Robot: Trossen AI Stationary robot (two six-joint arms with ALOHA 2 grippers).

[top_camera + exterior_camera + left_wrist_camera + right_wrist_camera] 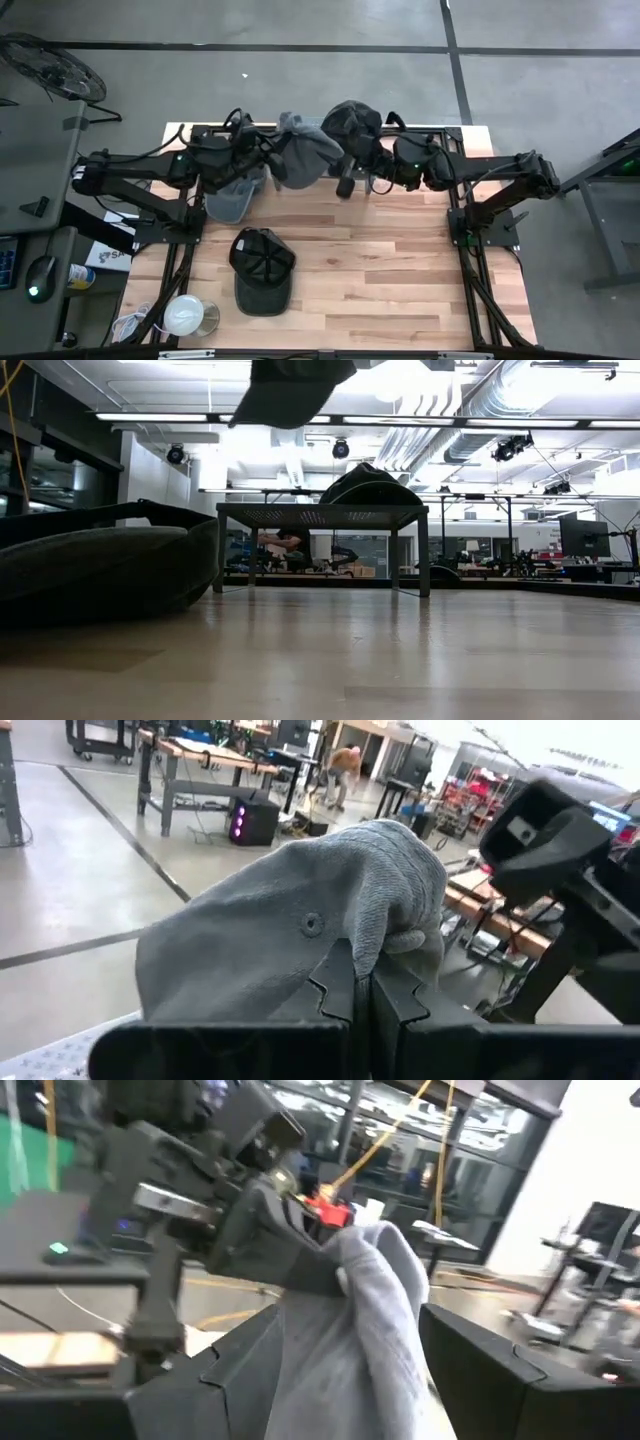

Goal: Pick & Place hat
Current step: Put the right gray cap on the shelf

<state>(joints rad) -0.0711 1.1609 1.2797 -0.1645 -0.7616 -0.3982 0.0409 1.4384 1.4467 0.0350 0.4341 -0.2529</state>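
Grey hat (pixel 305 155) handed over mid-air

Left pincer (pixel 362 982) clenched on its soft, floppy knit; right pincer (pixel 330 1380) spread wide around it. Best pinch a bunched fold.

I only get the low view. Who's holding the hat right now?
Observer: The left pincer is shut on the grey hat, over the back of the table.
Child: What's the other one doing?
Observer: The right pincer is open, with one finger on each side of that hat.
Child: Are there more hats?
Observer: Yes, a black cap lies nearer the table's front.
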